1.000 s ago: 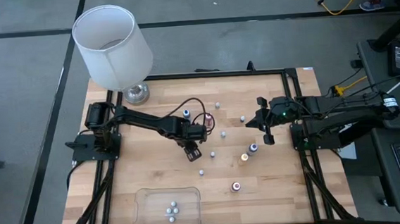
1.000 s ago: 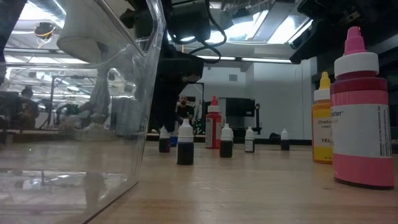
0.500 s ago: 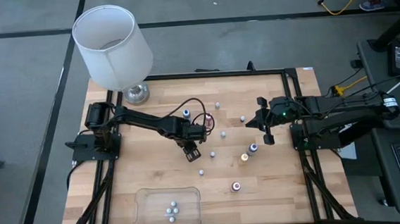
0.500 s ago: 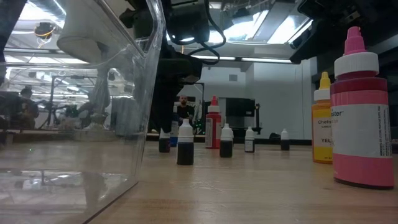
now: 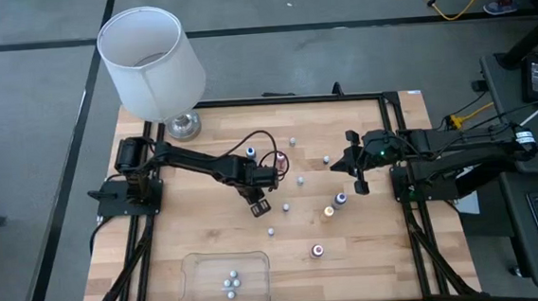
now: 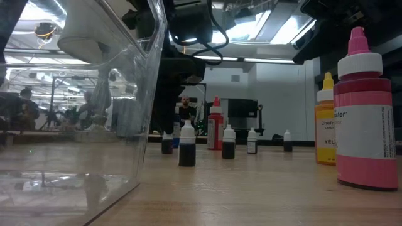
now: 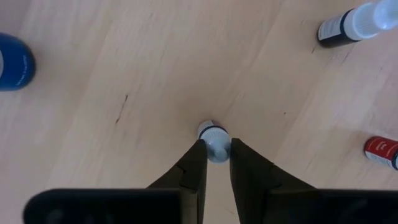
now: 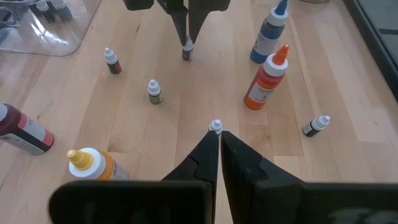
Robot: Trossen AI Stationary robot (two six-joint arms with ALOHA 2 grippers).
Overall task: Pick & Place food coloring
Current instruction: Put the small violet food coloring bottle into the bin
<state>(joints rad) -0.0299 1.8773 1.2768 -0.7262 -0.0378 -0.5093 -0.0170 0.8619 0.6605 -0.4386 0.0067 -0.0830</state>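
My left gripper (image 5: 261,206) stands at the table's middle, pointing down, shut on a tiny pale-capped food coloring bottle (image 7: 214,138) that stands on the wood; the right wrist view shows the same bottle (image 8: 186,54) under the fingers. More tiny bottles stand upright nearby (image 5: 300,180) (image 5: 284,206) (image 5: 271,231) (image 8: 154,91). My right gripper (image 8: 216,138) is shut and hovers to the right of centre, just right of another tiny bottle (image 8: 215,127), touching nothing that I can see. My left gripper pinches the tiny bottle by its pale cap (image 7: 216,149) between the two fingertips (image 7: 194,158), coming from above and pointing down. The bottle stands upright with its base on the table (image 8: 186,57).
A clear tub (image 5: 226,279) at the near edge holds several tiny bottles. Larger bottles stand around: blue (image 5: 250,152), red-orange (image 5: 274,158), yellow (image 5: 328,211), pink (image 5: 317,251). A white-shaded lamp (image 5: 154,64) occupies the far left corner.
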